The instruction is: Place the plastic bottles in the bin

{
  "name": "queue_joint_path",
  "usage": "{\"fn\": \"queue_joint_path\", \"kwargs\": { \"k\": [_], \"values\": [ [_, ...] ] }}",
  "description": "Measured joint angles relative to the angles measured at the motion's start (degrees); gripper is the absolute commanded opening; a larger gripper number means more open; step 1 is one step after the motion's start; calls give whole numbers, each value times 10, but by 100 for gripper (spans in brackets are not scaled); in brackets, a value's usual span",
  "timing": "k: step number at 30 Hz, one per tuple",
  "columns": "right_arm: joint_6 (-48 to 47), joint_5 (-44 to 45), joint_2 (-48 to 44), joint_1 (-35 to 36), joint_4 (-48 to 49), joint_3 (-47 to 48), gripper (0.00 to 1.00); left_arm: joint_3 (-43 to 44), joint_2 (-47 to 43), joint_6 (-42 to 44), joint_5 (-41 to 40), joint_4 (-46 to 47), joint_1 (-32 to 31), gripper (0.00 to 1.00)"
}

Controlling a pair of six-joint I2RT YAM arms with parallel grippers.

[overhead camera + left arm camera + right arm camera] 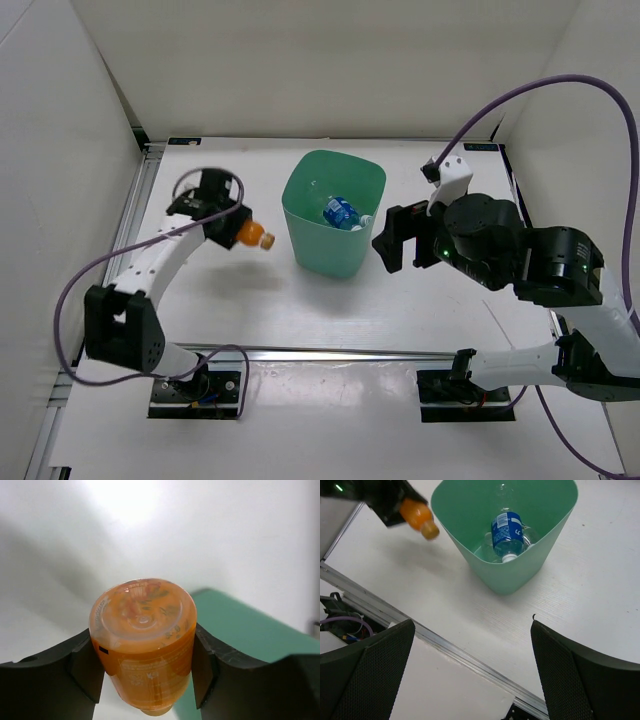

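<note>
Near bin (325,252), left claw (145,672) gripping orange bottle (143,630)

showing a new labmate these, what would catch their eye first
The orange bottle stands out most, clamped between the left arm's fingers and held above the table, just left of the mint-green bin. The bin sits at centre, with a blue-labelled bottle lying inside.

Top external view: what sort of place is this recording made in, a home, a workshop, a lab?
Most likely a lab test cell, not a home: a white table boxed in by plain white panels, a metal rail along its near edge, and the left arm and right arm mounted there.
</note>
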Motion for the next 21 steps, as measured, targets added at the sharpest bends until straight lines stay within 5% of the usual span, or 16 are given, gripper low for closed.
{"fn": "queue_joint_path", "kwargs": {
  "k": [8,14,17,20,21],
  "values": [
    [-3,3,-4,0,26,-40,100,347,-3,118,-78,42,-78,20],
    [2,32,-13,0,30,-42,100,441,58,208,-94,58,-161,33],
    [8,45,-28,0,30,-42,100,472,120,249,-92,53,-189,56],
    [17,59,-48,0,28,-42,100,509,191,290,-79,50,-214,100],
    [23,62,-55,0,27,-42,100,515,202,293,-77,50,-220,100]
  ]
}}
